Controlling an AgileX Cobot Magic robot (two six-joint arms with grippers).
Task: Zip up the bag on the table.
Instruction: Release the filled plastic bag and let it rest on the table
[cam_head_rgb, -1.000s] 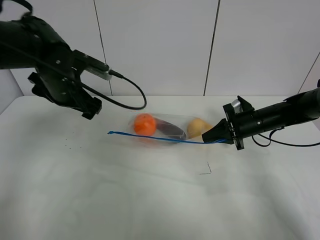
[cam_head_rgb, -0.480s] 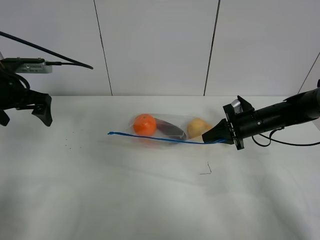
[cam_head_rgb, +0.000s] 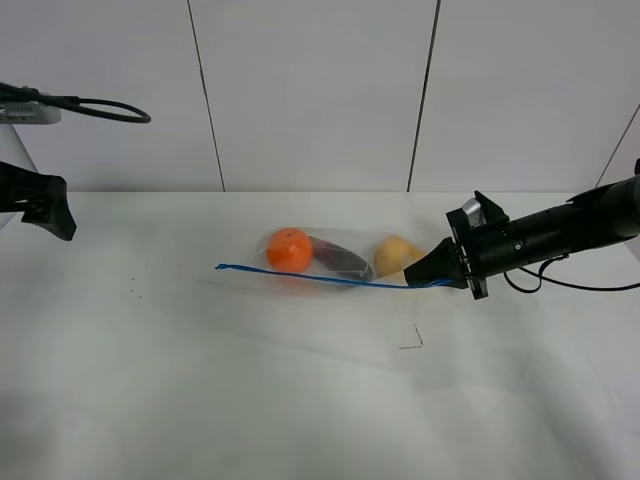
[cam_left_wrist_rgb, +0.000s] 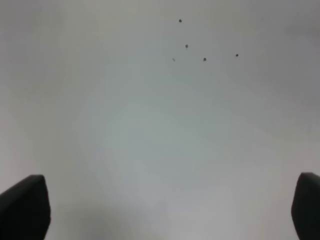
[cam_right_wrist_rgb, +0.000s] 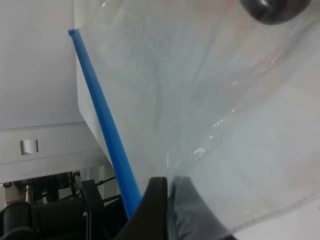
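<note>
Nearest the camera, a bare stretch of the white tabletop is seen, with a small dark thread-like scrap lying right of the middle. A few tiny dark specks are scattered further in on the left side.

Beyond these, the bag is found lying flat near the middle of the tabletop. The blue zipper strip is laid along its near edge, from a free left end across to the right fingers. Through the clear plastic, an orange fruit is seen at the left, a dark purple fruit in the middle and a yellow fruit at the right, set close in a row.

The right fingers are pressed together and clamped on the bag's right end, just beside the yellow fruit. In the right wrist view they are shown pinched on the crinkled plastic of the bag, with the blue zipper strip running right beside them. Whether the strip itself is gripped cannot be told.

Further back, at the far left, the left fingers are held above the tabletop's edge, well apart from the bag. In the left wrist view they are spread wide, with tabletop and specks seen between and beyond them. A black cable is looped above that arm. Farthest back, a pale panelled wall is seen.
</note>
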